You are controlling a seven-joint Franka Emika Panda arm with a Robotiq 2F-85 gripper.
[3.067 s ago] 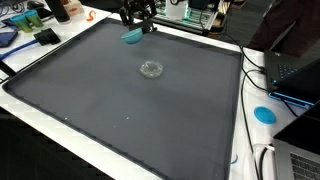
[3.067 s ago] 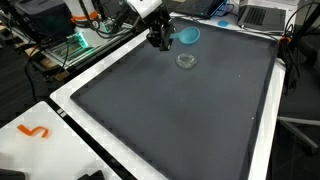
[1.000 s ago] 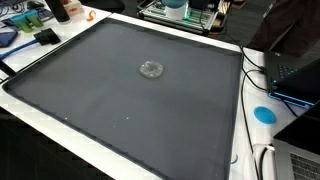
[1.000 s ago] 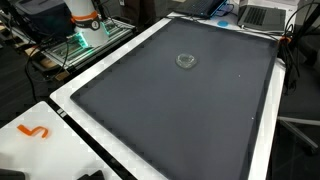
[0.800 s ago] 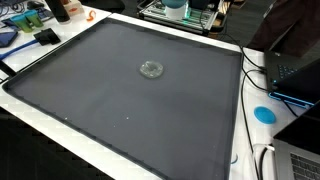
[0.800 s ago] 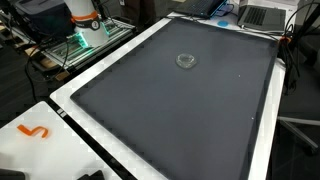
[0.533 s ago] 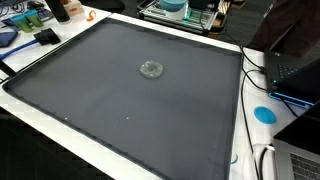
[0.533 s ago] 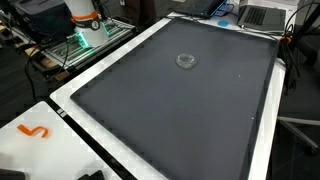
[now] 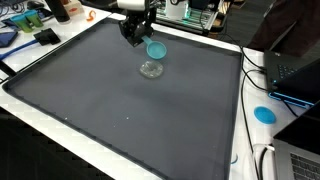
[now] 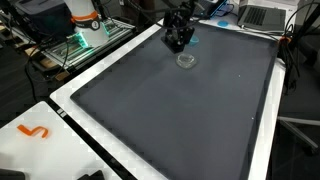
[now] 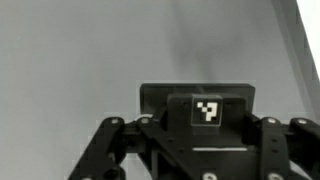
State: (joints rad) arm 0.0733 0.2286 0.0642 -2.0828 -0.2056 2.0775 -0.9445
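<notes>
The hand (image 9: pixel 136 40) is holding a blue scoop (image 9: pixel 156 48), which is probably handling light and rigid, best gripped by its handle.

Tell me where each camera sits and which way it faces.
Exterior view: high beyond one edge of the dark mat, looking down across it; gripper shows beside the blue scoop.
Exterior view: high off the mat's corner, looking diagonally along it; gripper shows.
Wrist view: faces the mat; gripper body with marker shows.
Both exterior views share the clear dish.
</notes>
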